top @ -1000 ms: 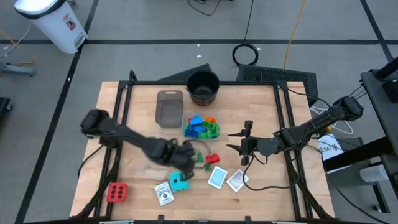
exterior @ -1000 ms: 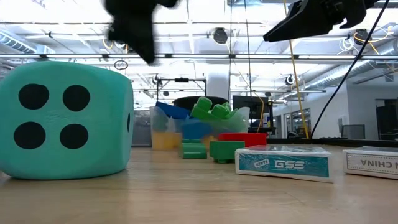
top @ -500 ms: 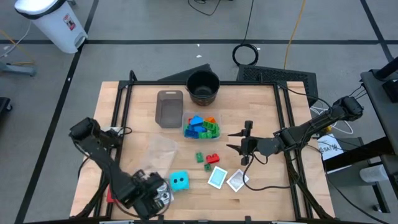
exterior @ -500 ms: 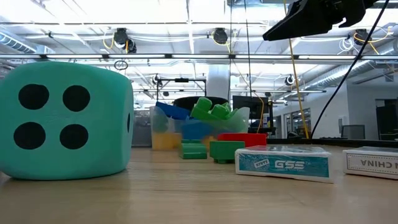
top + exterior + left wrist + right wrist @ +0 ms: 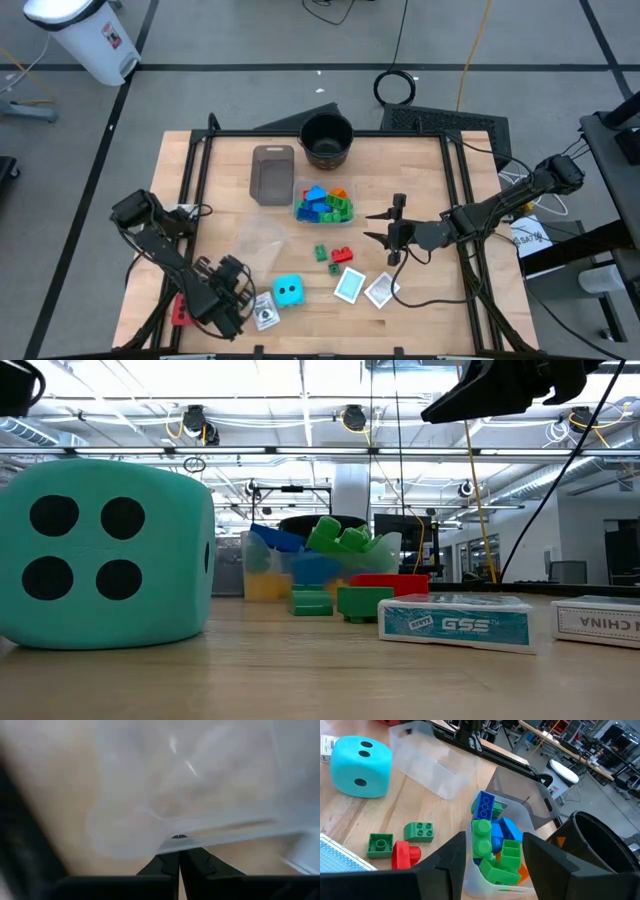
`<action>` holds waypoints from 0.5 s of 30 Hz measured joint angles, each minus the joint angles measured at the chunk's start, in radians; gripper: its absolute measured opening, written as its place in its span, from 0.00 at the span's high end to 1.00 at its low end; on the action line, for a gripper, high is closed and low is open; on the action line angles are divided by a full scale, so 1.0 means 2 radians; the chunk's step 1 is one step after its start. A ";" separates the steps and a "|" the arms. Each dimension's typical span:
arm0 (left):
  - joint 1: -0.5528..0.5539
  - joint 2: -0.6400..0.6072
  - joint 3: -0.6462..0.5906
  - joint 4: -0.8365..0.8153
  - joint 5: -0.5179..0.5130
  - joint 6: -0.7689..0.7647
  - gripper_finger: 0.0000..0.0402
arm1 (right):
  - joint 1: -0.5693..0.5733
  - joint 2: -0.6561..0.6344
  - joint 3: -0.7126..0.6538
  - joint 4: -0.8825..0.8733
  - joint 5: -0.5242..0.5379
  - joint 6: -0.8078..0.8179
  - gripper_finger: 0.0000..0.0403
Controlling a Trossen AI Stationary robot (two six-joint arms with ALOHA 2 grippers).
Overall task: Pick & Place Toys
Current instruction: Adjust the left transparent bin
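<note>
cyan cube [image 5: 289, 291]: soft, dotted | blocks [image 5: 492, 847]: studded plastic, in clear tub [image 5: 477, 875]

A: What carries the items?
B: A pale wooden tabletop [image 5: 420, 300] with a dark frame along its edges

A: What rests toward the far edge?
B: A black round pot [image 5: 327, 139], a smoky clear tub [image 5: 272, 172] beside it, and a clear tub heaped with blue and green blocks [image 5: 324, 204]

A: And nearer the front?
B: An empty clear tub [image 5: 257, 238], two loose green blocks [image 5: 321, 253], a red block [image 5: 343, 253], a cyan dotted cube [image 5: 288, 291], a red dotted cube [image 5: 179, 309], and three white-bordered cards [image 5: 350, 286], one just beside the cyan cube
</note>
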State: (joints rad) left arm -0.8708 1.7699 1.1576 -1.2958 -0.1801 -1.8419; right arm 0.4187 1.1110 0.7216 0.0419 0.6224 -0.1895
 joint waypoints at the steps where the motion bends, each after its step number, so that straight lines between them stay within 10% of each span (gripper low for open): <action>1: 0.000 0.000 0.000 -0.024 -0.011 -0.012 0.96 | 0.000 0.000 0.000 0.002 0.000 -0.002 0.59; 15: 0.026 -0.045 -0.005 -0.135 -0.155 -0.075 0.99 | 0.000 0.000 0.000 0.011 0.000 -0.003 0.59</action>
State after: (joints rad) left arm -0.8195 1.6804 1.1470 -1.5659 -0.4897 -1.9916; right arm 0.4187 1.1109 0.7216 0.0640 0.6220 -0.1956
